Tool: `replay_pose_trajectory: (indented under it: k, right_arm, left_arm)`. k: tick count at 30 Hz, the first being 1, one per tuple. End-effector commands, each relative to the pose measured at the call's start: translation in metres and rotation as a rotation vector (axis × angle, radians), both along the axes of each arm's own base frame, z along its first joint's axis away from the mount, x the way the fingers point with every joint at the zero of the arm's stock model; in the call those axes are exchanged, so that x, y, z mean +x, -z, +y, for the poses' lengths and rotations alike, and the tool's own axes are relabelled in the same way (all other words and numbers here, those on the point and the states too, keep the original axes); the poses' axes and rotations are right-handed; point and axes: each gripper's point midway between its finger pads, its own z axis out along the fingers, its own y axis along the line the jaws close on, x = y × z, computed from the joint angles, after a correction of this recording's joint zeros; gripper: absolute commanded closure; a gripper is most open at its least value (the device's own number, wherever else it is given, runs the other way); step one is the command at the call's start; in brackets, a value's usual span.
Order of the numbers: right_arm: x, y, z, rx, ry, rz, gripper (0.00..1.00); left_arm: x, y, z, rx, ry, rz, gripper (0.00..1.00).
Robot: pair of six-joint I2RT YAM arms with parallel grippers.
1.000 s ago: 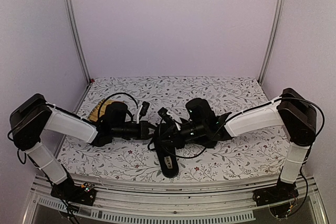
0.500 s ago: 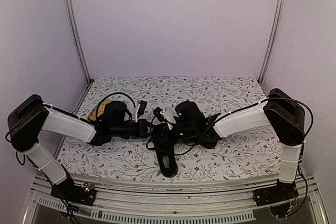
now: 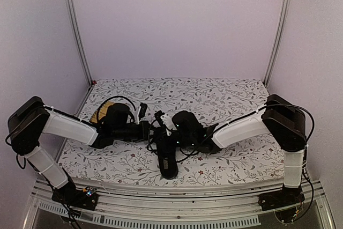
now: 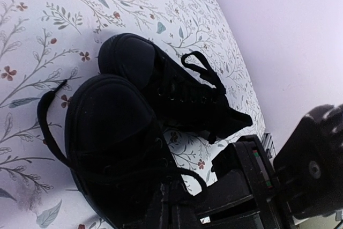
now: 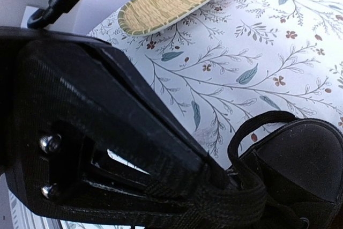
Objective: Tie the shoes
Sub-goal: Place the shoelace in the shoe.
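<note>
Two small black shoes lie side by side before my left wrist camera: the near shoe (image 4: 107, 143) and the far shoe (image 4: 171, 87). In the top view one shoe (image 3: 167, 162) shows below the arms; the other is mostly hidden under them. My left gripper (image 4: 171, 213) is shut on a thin black lace (image 4: 198, 178) that loops up from the near shoe. My right gripper (image 3: 164, 132) sits right against the left gripper (image 3: 148, 130) over the shoes. In the right wrist view a slack lace (image 5: 252, 197) runs across its jaws beside the shoe toe (image 5: 303, 164).
A yellow woven mat (image 5: 171, 1) lies at the far left of the floral table cover (image 3: 236, 159), behind my left arm; it also shows in the top view (image 3: 98, 112). The body of the left gripper (image 5: 80, 111) fills the right wrist view. Metal posts stand at the back corners.
My right arm has swung left across the shoes until its gripper meets the left gripper. The near shoe has shifted a little left. My left arm has barely moved.
</note>
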Motion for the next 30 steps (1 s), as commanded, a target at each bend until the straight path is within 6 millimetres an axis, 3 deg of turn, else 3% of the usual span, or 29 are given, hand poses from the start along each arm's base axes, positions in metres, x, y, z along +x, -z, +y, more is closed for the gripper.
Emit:
replay_pose_trajectory:
  k: [1,6,10,17,20,22,30]
  right_arm:
    - [0.036,-0.019,0.010,0.126,0.145,-0.097,0.98]
    - [0.044,-0.029,0.010,0.175,0.184,-0.139,0.98]
    - [0.053,-0.029,-0.001,0.196,0.266,-0.183,0.98]
    - [0.063,-0.014,0.003,0.186,0.305,-0.205,0.98]
    - [0.060,0.007,0.004,0.145,0.283,-0.178,0.97]
    - [0.061,0.002,0.013,0.157,0.267,-0.171,0.97]
    - [0.056,0.021,0.015,0.102,0.242,-0.117,0.96]
  left_arm:
    - [-0.012,-0.028,-0.024,-0.104,0.078,-0.002,1.00]
    - [-0.014,-0.028,-0.023,-0.115,0.061,0.027,1.00]
    - [-0.016,-0.032,-0.023,-0.121,0.055,0.032,1.00]
    - [-0.020,-0.035,-0.024,-0.127,0.057,0.042,1.00]
    - [-0.021,-0.039,-0.026,-0.133,0.059,0.036,1.00]
    - [-0.021,-0.040,-0.026,-0.133,0.061,0.036,1.00]
    - [-0.019,-0.044,-0.028,-0.139,0.059,0.026,1.00]
